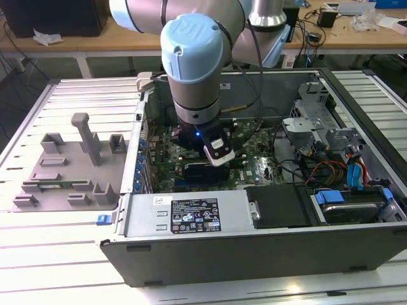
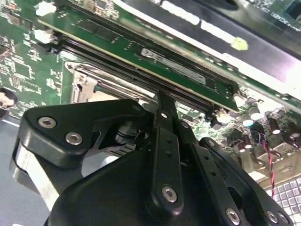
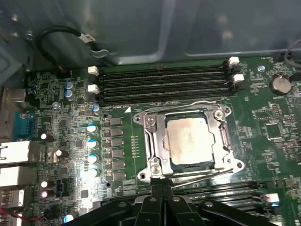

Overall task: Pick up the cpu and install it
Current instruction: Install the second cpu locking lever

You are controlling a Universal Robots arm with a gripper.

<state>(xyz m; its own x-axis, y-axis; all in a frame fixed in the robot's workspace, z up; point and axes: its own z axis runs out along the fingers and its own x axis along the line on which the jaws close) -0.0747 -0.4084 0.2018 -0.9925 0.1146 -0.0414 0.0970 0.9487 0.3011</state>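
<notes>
Inside the open computer case [image 1: 267, 248], the cpu [image 3: 189, 140] lies flat in its socket frame [image 3: 155, 141] on the motherboard [image 3: 122, 141], silver top up, under the metal retention bracket. Just beside the frame's edge hangs the gripper [image 3: 162, 192], its fingers drawn together with nothing visible between them; the chip lies ahead of the fingertips, apart from them. Being square, it offers no long axis. Empty memory slots [image 3: 160, 82] run beyond the socket.
</notes>
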